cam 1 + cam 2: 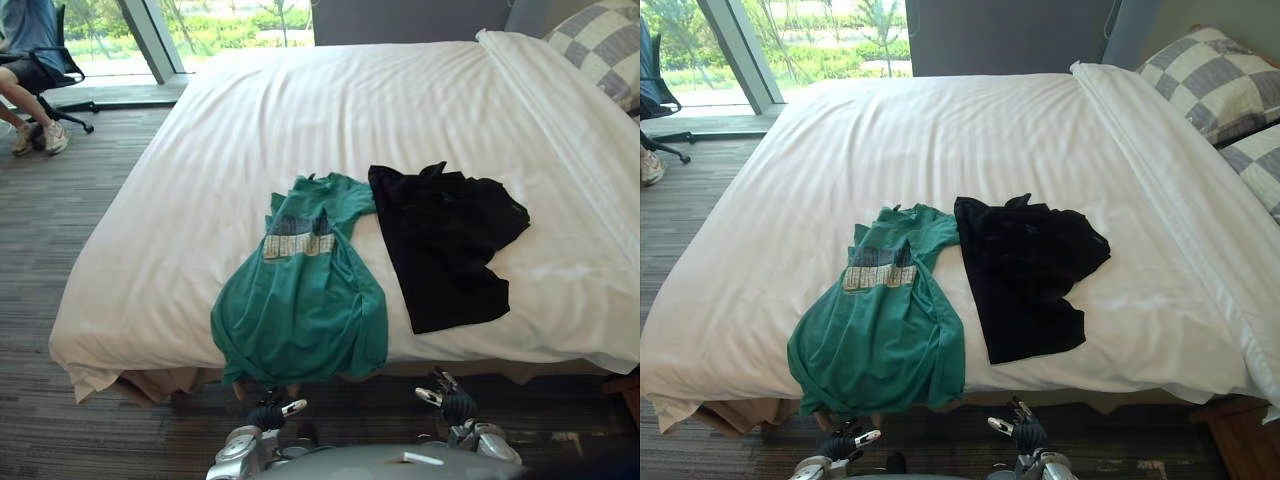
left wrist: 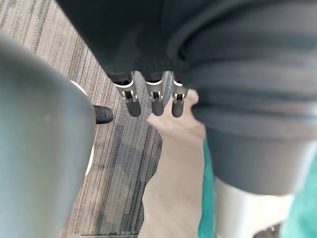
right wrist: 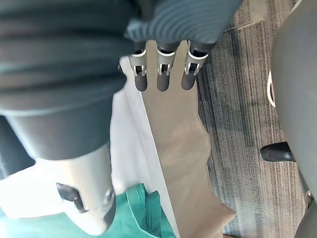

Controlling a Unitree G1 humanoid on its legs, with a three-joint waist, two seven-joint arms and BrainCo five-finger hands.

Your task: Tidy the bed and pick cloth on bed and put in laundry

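Green T-shirt (image 1: 300, 300) spread flat on the white bed (image 1: 350, 110), toward 7 o'clock of the mattress, hem hanging over the near edge. Pale printed panel across the chest, neck pointing to 12 o'clock. Black garment (image 1: 445, 245) just beside it at 3 o'clock, touching near the shirt's shoulder, lying flat and wholly on the sheet. Checked pillows (image 1: 600, 45) off at 2 o'clock by the head of the bed. Beige bed skirt (image 3: 173, 148) hanging under the sheet along the near edge, above grey striped carpet (image 1: 60, 210). Left hand (image 1: 272, 412) low at 7 o'clock in the head views, below the shirt's hem and apart from it; fingers (image 2: 157, 101) straight and relaxed, released, grasping nothing. Right hand (image 1: 450, 400) at 5 o'clock, below the black garment's corner, likewise apart; fingers (image 3: 162, 74) straight, empty. Seated person (image 1: 25, 60) on a black office chair (image 1: 65, 70) far out at 10 o'clock, next to the window (image 1: 230, 25).
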